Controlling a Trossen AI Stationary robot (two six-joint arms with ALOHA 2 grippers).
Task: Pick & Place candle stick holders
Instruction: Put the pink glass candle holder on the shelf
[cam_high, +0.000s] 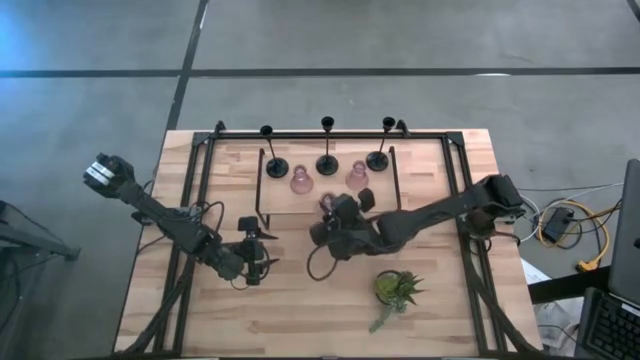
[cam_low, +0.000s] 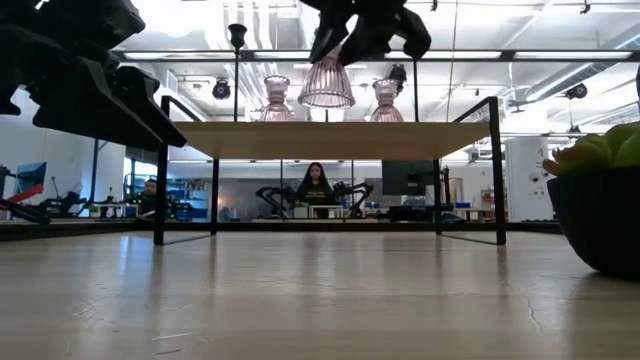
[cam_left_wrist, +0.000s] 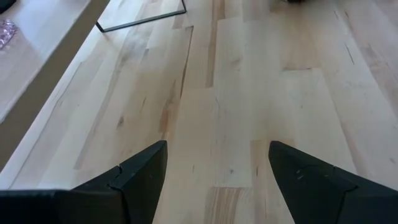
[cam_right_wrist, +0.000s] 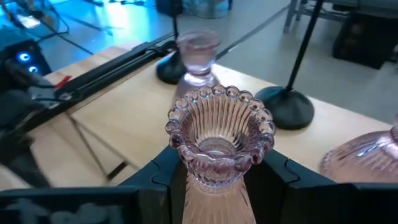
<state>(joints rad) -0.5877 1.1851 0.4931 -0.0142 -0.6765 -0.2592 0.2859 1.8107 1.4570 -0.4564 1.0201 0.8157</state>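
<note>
Three black candle stick holders (cam_high: 327, 160) stand on their disc bases along the far edge of a raised wooden shelf (cam_high: 420, 190). Two pink glass holders (cam_high: 300, 181) (cam_high: 357, 178) stand on the shelf in front of them. A third pink holder (cam_right_wrist: 217, 134), with a beaded cup rim, hangs over the shelf's near part. My right gripper (cam_high: 333, 208) is shut on it. My left gripper (cam_high: 262, 255) waits open over the bare tabletop, near the shelf's near left corner, with nothing between its fingers (cam_left_wrist: 143, 165). My right gripper pinches the pink holder's narrow neck (cam_right_wrist: 214, 174), just under the beaded cup, between its two fingers (cam_right_wrist: 158, 174). The fingers come slanting slightly down from the table's right side. The holder stands upright in the hold, its flared foot (cam_low: 327, 92) lifted clear of the shelf top.
A green spiky potted plant (cam_high: 397, 290) stands on the table near and right of the shelf. The shelf's black metal legs (cam_low: 158, 175) and frame stand at the far side of the table. Bare wood lies in front of my left gripper. A person (cam_low: 315, 185) sits in the room beyond.
</note>
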